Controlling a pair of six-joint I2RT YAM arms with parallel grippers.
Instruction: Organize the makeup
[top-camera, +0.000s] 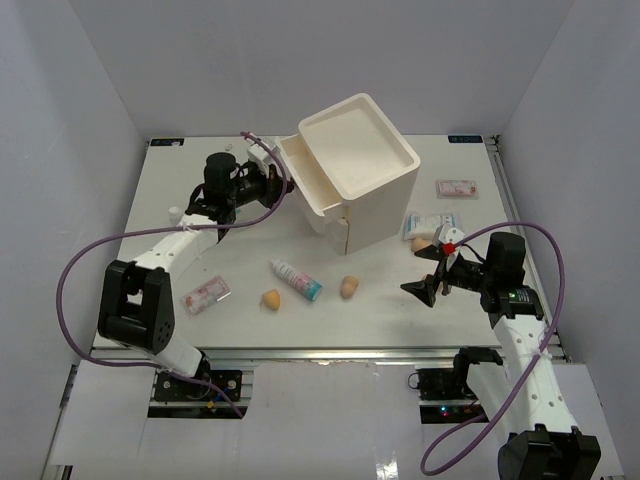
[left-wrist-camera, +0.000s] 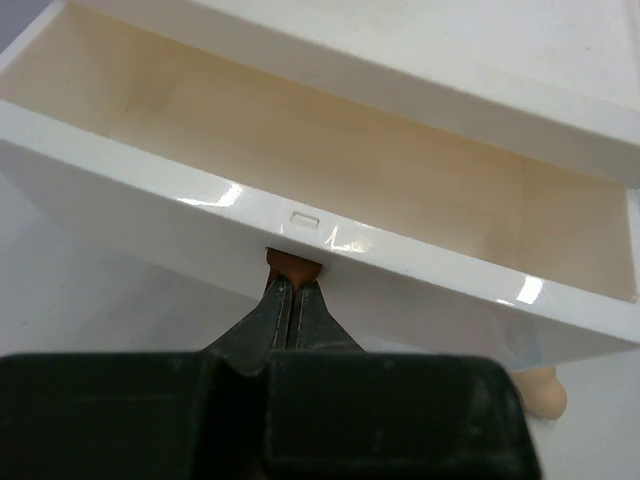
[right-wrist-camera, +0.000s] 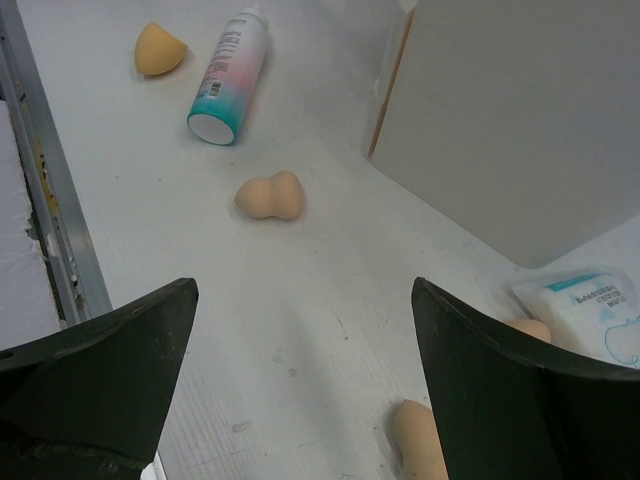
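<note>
Makeup (top-camera: 349, 287) loose on table (top-camera: 380, 310) in front of drawer box (top-camera: 365, 170); none visible in the open drawer (left-wrist-camera: 300, 215).
Sponges (right-wrist-camera: 268, 196) look soft and light: pinch at the waist. Tube (right-wrist-camera: 228, 75) looks stiff and slick, may roll: grip across the body. Sachets (top-camera: 207, 295) lie flat, likely hard to lift. Left gripper (left-wrist-camera: 292, 288) clamped on drawer knob (left-wrist-camera: 292, 265); right gripper (right-wrist-camera: 303, 300) wide open, empty.

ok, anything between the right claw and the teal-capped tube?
One tan sponge lies between the open right claw and the teal-capped tube; the rest of that stretch is bare. The right wrist view shows it.
</note>
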